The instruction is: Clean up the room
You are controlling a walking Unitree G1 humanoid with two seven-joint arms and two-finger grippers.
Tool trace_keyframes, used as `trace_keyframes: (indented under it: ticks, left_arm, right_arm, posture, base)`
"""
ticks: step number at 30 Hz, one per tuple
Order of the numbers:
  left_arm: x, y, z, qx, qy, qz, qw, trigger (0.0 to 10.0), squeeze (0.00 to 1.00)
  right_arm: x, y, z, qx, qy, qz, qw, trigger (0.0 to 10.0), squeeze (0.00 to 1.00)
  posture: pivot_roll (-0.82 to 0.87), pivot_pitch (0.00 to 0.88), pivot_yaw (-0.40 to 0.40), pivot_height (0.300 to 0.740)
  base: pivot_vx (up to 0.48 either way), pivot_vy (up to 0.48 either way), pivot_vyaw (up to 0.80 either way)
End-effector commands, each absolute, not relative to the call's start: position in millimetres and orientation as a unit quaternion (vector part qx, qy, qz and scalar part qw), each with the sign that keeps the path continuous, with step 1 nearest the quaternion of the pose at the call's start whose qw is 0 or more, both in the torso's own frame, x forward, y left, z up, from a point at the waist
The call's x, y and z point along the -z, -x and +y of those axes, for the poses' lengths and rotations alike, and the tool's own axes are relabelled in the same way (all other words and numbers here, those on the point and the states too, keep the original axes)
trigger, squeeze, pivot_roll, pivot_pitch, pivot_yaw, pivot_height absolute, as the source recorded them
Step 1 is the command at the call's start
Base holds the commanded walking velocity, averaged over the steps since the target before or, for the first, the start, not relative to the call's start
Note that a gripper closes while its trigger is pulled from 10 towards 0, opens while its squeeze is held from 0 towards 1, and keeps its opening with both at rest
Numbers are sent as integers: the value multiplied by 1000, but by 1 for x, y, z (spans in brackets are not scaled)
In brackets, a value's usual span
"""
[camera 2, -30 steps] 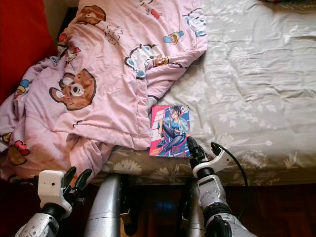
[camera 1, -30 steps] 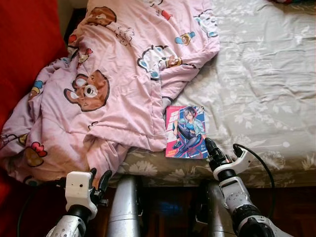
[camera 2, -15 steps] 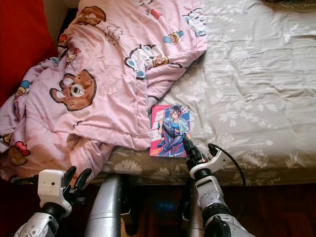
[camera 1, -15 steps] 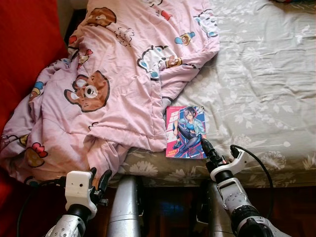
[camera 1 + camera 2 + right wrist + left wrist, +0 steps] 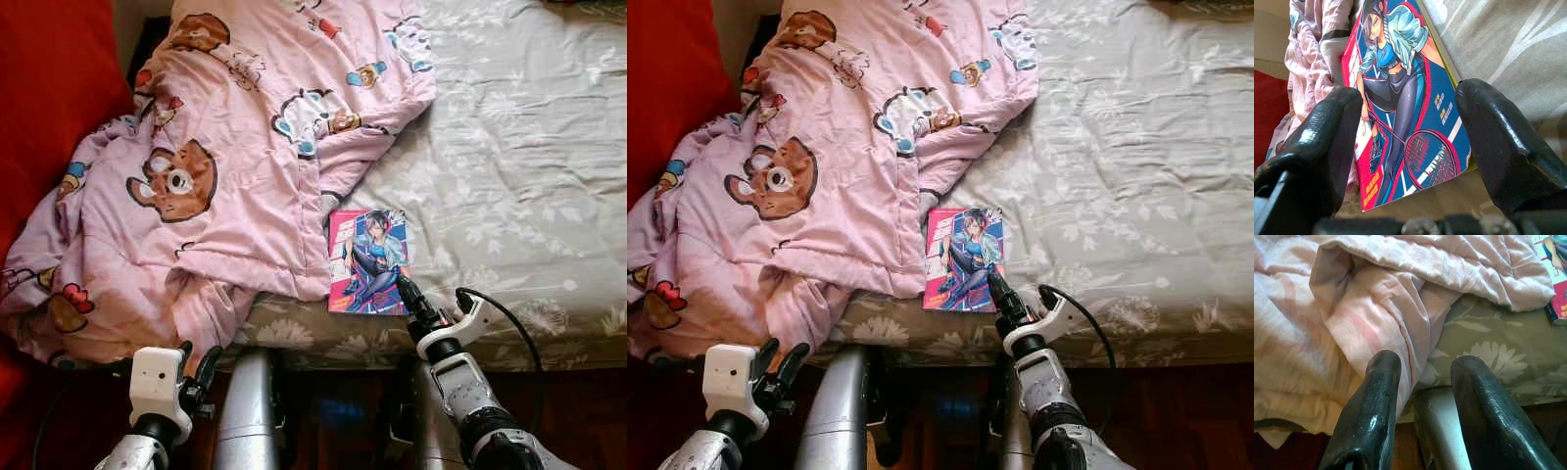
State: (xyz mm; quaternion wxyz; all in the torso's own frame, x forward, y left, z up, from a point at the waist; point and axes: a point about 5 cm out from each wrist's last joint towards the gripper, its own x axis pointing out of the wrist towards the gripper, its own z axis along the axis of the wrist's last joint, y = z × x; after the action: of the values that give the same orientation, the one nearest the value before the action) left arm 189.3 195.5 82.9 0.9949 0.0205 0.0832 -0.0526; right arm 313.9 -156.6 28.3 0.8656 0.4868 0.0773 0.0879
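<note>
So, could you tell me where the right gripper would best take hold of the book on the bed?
Probably the book's near right corner, approached from the bed's front edge: it lies flat, its left side is against the blanket, and the right gripper, open, already straddles that end.

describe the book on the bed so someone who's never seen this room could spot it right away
On the bed with the grey-green floral sheet, look near the front edge, just beside the rumpled pink cartoon blanket. The book lies flat there, with the right gripper at its near corner. Its bright pink-and-blue cover shows a drawn figure holding a racket.
</note>
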Motion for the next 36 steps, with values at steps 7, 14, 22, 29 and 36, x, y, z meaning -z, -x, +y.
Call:
trace_keyframes:
  ticks: [7, 14, 22, 29, 36]
  left_arm:
    - [-80, -181, 200, 52, -37, 102, 993, 10000, 0]
    - [-80, -180, 199, 55, -38, 104, 992, 10000, 0]
    - [-81, -176, 199, 56, -39, 108, 992, 10000, 0]
    - [-84, -170, 204, 50, -44, 112, 992, 10000, 0]
    - [-85, -169, 206, 46, -46, 115, 991, 10000, 0]
  right_arm:
    - [-10, -300, -155, -60, -500, 114, 857, 10000, 0]
    - [-5, -296, -155, -50, -509, 124, 850, 10000, 0]
    - [6, -285, -151, -47, -525, 159, 835, 10000, 0]
    - [10, -281, -160, -10, -562, 148, 814, 10000, 0]
    - [4, -288, -170, 19, -580, 126, 805, 10000, 0]
  posture:
    - [250, 362, 96, 596]
    - [253, 369, 102, 596]
    - [259, 383, 106, 596]
    - [274, 404, 115, 596]
    - [277, 412, 117, 596]
  base:
    - [0, 0, 0]
    - [0, 0, 0]
    - [0, 0, 0]
    - [0, 0, 0]
    - [0, 0, 0]
